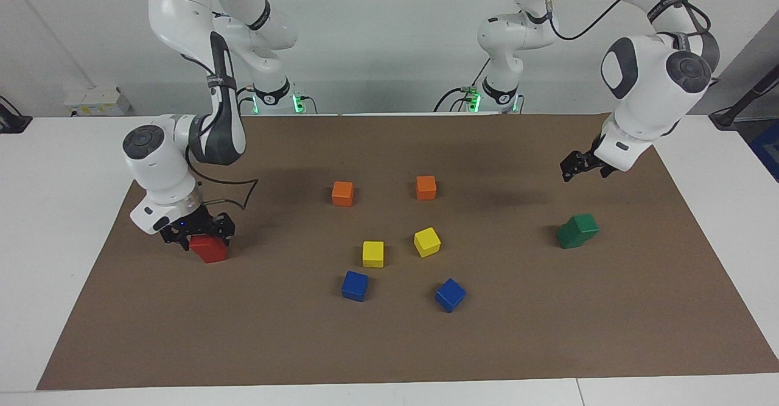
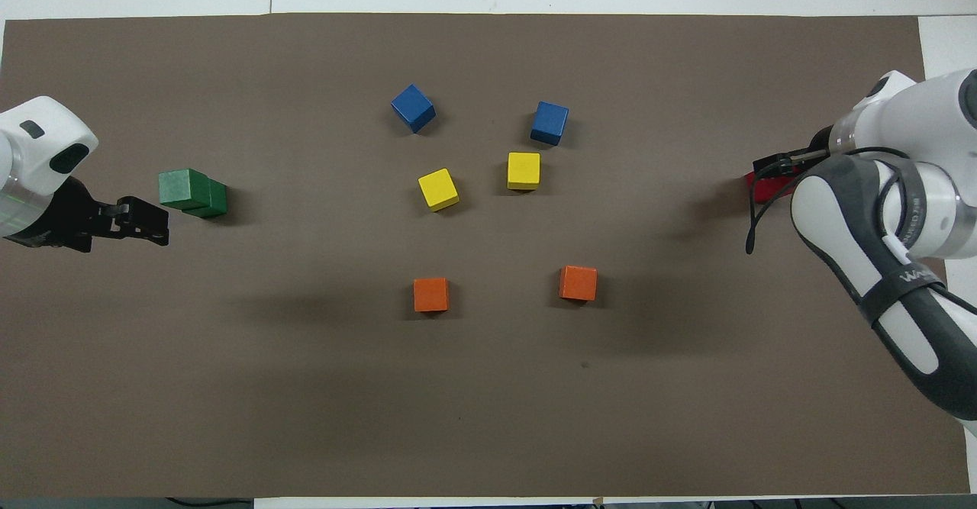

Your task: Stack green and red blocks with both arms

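I see my right gripper [image 1: 198,235] low at the right arm's edge, open above the red stack [image 1: 209,248]. Left gripper [image 1: 581,165] hovers released above the green stack [image 1: 577,231] near its edge.

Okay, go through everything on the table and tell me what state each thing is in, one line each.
Green blocks: stacked, top one offset on the lower, toward the left arm's end.
Red blocks: under the right gripper; how many are there cannot be told.
Left gripper: in the air, holding nothing, near the green blocks.
Right gripper: open, just above the red blocks.
Orange cubes: apart, on the mat.
Yellow cubes: apart, unstacked.
Blue cubes: apart, unstacked.
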